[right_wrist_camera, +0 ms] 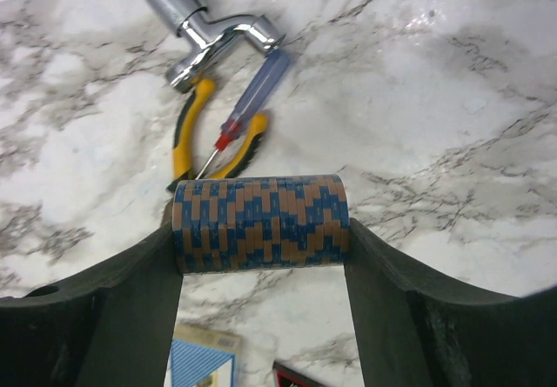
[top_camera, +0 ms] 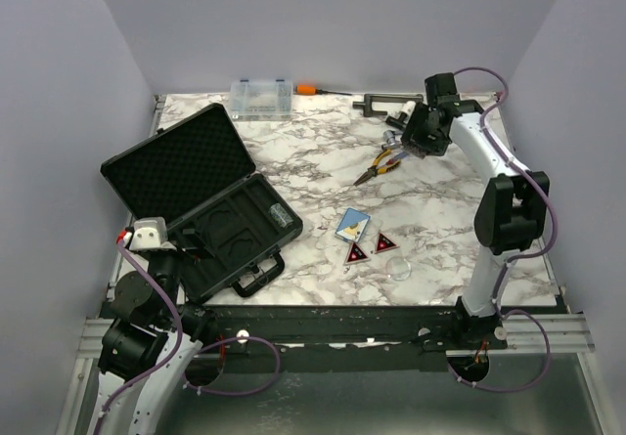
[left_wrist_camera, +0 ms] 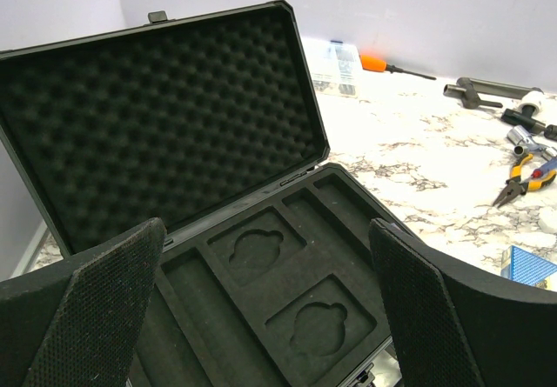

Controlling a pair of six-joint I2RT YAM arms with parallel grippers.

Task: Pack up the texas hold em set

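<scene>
I stood by and saw the black briefcase (top_camera: pixel 201 198) lying open at the left of the marble worktop (top_camera: pixel 440 210), with the blue-faced card deck (top_camera: pixel 353 225), two red-black triangles (top_camera: pixel 356 253) and a clear disc (top_camera: pixel 399 267) loose near the middle front. The overhead view showed the right tool (top_camera: pixel 423 137) only as a dark shape hanging over the far right, near the pliers (top_camera: pixel 380 166). I could not tell from there what it carried. Its own wrist camera made that plain: the two fingers were clamped on the ends of a chip stack (right_wrist_camera: pixel 261 222), blue and orange, held sideways above the worktop, with the yellow-handled pliers, a small screwdriver (right_wrist_camera: pixel 257 100) and a chrome fitting (right_wrist_camera: pixel 209 22) beneath it. The left wrist view gave what the top one barely showed: the left tool (left_wrist_camera: pixel 268 230) spread wide and holding nothing, facing the foam-lined lid (left_wrist_camera: pixel 165 117) and the moulded tray (left_wrist_camera: pixel 296 256), whose pockets lay unfilled except for a chip stack at the right end. A clear compartment box (top_camera: pixel 261 96) sat at the far edge.
</scene>
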